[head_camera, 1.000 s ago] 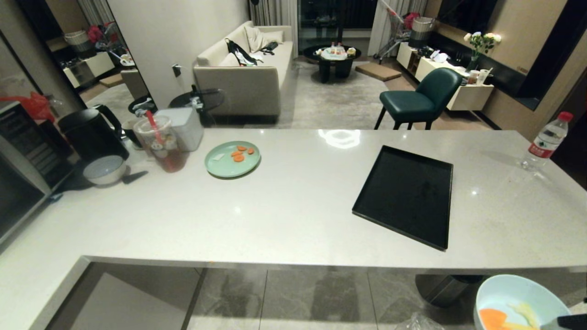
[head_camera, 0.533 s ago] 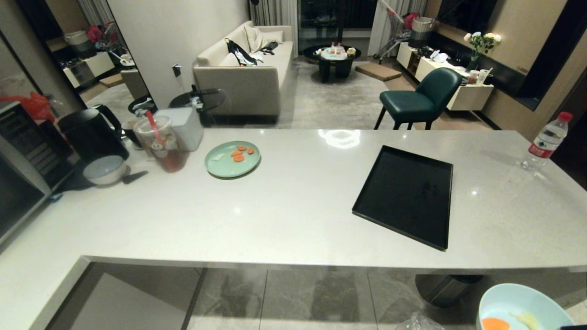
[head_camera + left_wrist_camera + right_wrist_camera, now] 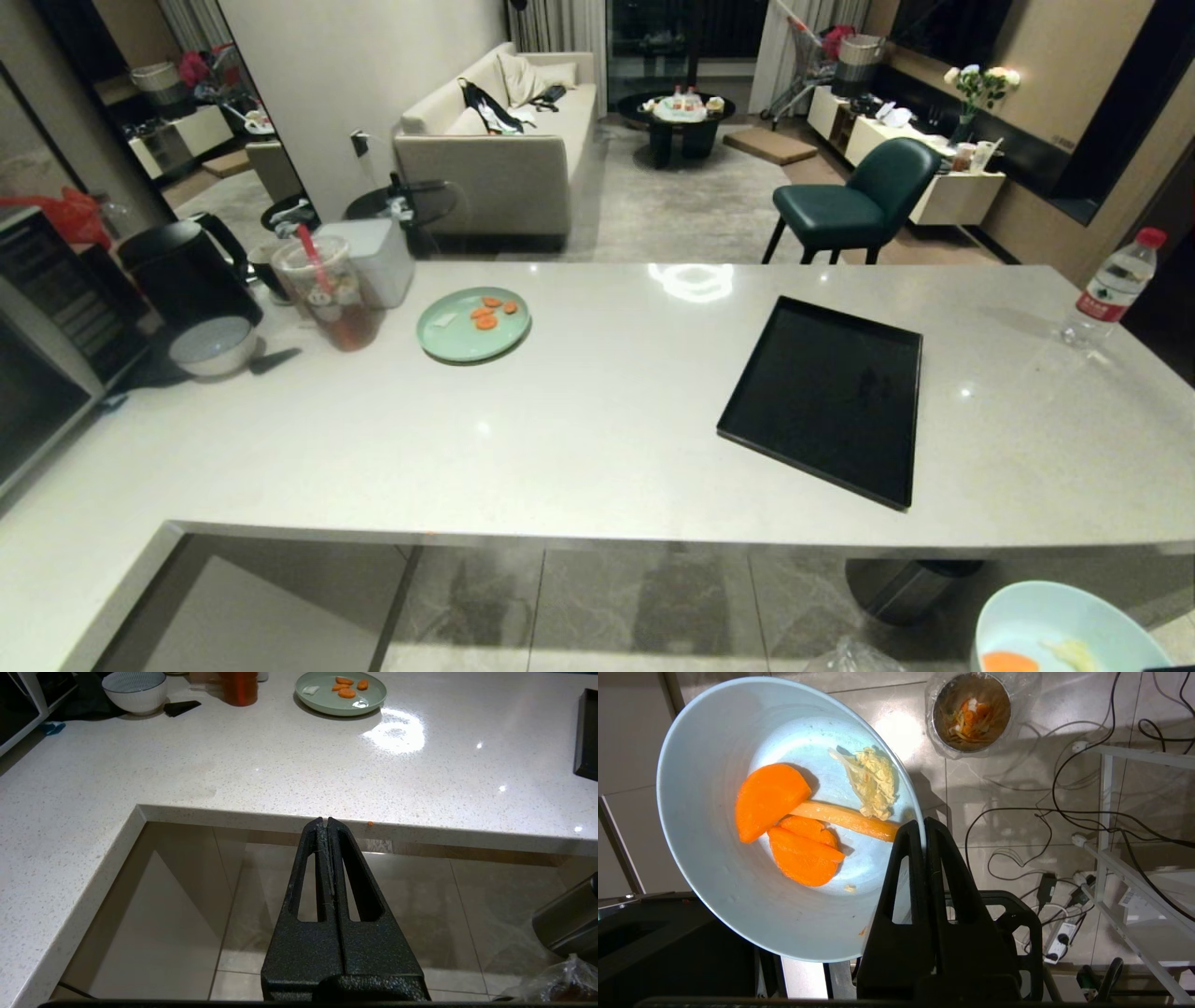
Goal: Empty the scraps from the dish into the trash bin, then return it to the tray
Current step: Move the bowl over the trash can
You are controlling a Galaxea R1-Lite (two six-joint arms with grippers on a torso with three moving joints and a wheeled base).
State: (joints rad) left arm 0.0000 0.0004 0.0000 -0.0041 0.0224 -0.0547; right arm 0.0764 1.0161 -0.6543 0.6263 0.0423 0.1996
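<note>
Landmark for this report: the tray (image 3: 826,397), flat on the counter (image 3: 597,448) toward its right side.

Far to the tray's left, at the counter's left end, stand a black kettle (image 3: 187,275), a white ribbed bowl (image 3: 213,345) and a drink cup (image 3: 327,291). Nearer the tray, but well apart from it, is a mint-green plate (image 3: 473,323) carrying a few carrot slices. None of these is the task's item.

Left gripper (image 3: 325,822): jaws pressed together, holding nothing, hanging off the counter's near edge over the floor, left of the tray.

The tray is bare. A water bottle (image 3: 1111,287) stands to its right at the far end of the counter.

The dish (image 3: 784,816) is off the counter, below and to the right of the tray's near corner, over the floor. The right gripper (image 3: 924,821) is clamped on its rim, one finger inside and one outside. The scraps (image 3: 798,826), carrot pieces and a pale shred, lie inside, not yet tipped. The trash bin (image 3: 973,711) stands on the floor beyond the dish's rim, apart from it, with scraps already in its bag.

Handling assessment: the dish looks rigid, smooth and light, probably glazed, so slippery and breakable if dropped on tile. The rim pinch is the sensible hold. It leaves the load off-centre, so the bowl may pivot in the grip when tilted. The moist slices may cling and need a steep tilt.
</note>
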